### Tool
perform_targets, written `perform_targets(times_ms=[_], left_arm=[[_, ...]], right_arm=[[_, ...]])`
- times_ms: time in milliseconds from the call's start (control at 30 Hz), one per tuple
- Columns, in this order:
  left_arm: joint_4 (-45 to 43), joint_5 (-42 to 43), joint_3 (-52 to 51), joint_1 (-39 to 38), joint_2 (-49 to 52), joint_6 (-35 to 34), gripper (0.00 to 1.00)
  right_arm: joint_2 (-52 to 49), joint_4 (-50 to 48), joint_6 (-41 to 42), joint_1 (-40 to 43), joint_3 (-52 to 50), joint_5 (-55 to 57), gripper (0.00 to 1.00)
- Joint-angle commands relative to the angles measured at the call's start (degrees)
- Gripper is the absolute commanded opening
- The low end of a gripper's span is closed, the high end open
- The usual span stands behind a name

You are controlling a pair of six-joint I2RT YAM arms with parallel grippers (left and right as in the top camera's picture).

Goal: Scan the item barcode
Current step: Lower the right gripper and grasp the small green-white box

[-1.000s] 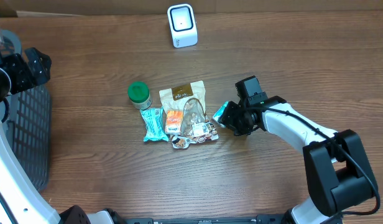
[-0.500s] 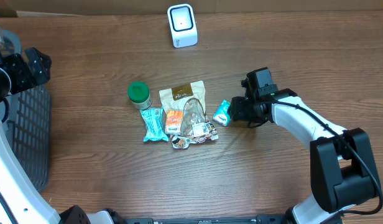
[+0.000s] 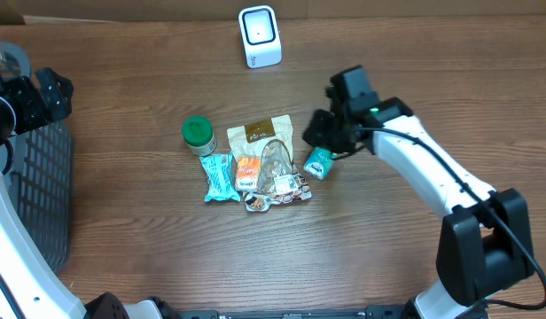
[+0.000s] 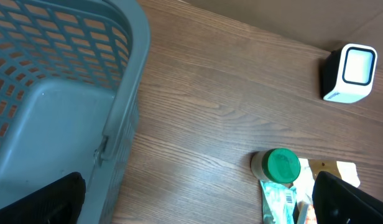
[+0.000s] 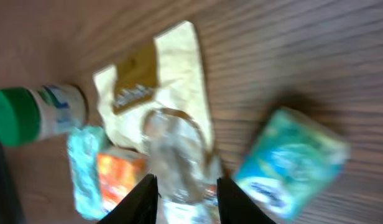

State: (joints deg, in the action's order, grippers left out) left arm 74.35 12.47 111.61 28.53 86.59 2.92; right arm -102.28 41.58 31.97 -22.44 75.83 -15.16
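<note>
— What worried you there?
— My right fingers point(image 5: 142, 202) hung slightly apart and empty. The teal packet point(image 3: 319, 162) lay on the worktop point(image 3: 122, 248) just beside the clear bag point(image 3: 275, 164), and a blurred wrist view could have had me pinch the bag instead.
— And the left?
— Left fingers point(image 4: 51, 199) were wide apart by the basket point(image 4: 67, 74). The worktop was bare wood, with the scanner point(image 3: 260, 35) near its far edge.

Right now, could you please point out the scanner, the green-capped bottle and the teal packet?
scanner point(image 3: 260, 34), overhead view, on its front face.
green-capped bottle point(image 3: 197, 131), overhead view, on its green cap.
teal packet point(image 3: 319, 163), overhead view, on its top face.
</note>
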Motion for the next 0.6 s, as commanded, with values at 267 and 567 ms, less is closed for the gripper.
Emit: perform_targets(times_ms=[267, 567], left_arm=[[0.0, 0.9, 0.2, -0.1, 0.3, -0.8, 1.00], [0.0, 0.9, 0.2, -0.1, 0.3, -0.8, 1.00]], right_arm=[[-7.8, -2.1, 20.6, -7.5, -0.1, 13.2, 0.35], [-10.7, -1.6, 17.0, -7.4, -0.1, 12.6, 0.35]])
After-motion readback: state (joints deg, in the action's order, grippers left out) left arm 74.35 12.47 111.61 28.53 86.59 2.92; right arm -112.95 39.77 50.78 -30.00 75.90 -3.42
